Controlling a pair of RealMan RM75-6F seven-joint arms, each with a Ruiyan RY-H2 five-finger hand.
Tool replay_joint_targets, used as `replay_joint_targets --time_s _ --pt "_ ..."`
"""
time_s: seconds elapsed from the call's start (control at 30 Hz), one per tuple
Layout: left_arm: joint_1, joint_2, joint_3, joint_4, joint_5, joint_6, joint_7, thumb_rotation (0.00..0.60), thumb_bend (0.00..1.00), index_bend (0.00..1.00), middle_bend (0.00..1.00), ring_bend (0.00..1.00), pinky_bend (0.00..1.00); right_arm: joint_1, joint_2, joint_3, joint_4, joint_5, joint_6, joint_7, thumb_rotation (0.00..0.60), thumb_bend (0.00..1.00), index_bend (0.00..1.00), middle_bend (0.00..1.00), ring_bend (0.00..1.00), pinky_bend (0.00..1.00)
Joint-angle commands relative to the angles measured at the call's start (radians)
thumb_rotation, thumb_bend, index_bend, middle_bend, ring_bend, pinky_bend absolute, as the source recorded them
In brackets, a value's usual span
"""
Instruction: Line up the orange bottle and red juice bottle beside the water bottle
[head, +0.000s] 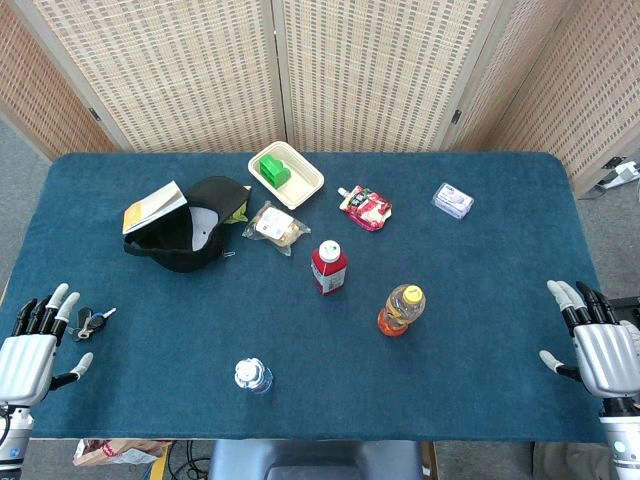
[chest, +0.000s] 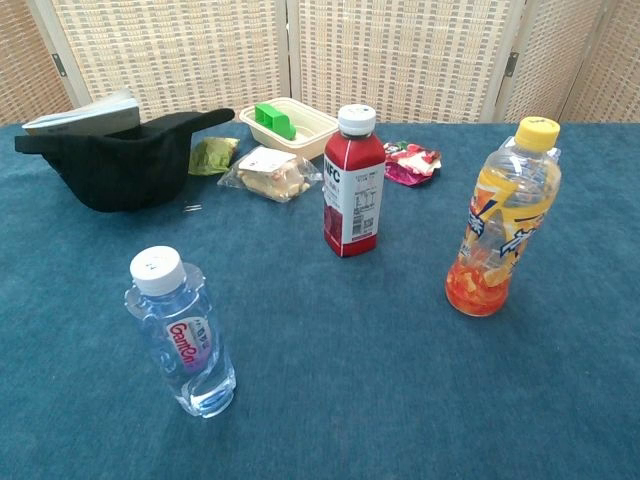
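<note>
Orange bottle well apart from right robot hand.

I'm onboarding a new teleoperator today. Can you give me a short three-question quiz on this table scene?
1. True or false: the red juice bottle stands upright with its cap on.
2. Seen from the head view, which bottle lies nearest the robot? A) orange bottle B) water bottle C) red juice bottle
3. Fill in: the left hand and right hand each hold ______.

Key: 1 true; 2 B; 3 nothing, both hover open above the table's near corners.
</note>
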Motion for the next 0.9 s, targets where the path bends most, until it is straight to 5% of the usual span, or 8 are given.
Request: replay_joint_targets --time_s 0.03,0.47,0.9 --pt "-0.001 0.0 -0.001 0.0 -0.002 -0.002 0.002 0.6 0.23 0.0 0.0 0.0 0.0 0.0 -0.001 0.0 0.002 0.001 0.0 0.003 0.6 0.09 0.05 0.13 0.03 0.12" --pt "-0.001 0.002 -0.002 0.0 -0.004 0.0 -0.003 0.6 0.23 0.0 0.0 0.0 0.0 0.007 0.01 -0.006 -0.013 -0.023 -0.01 0.065 0.6 0.09 0.09 0.15 0.04 0.12" --pt "-0.002 0.0 0.001 0.003 0.002 0.001 -0.007 0.6 0.23 0.0 0.0 0.0 0.0 0.11 0.033 -0.012 -0.063 -0.048 -0.18 0.345 0.6 0.07 0.11 0.15 0.04 0.12"
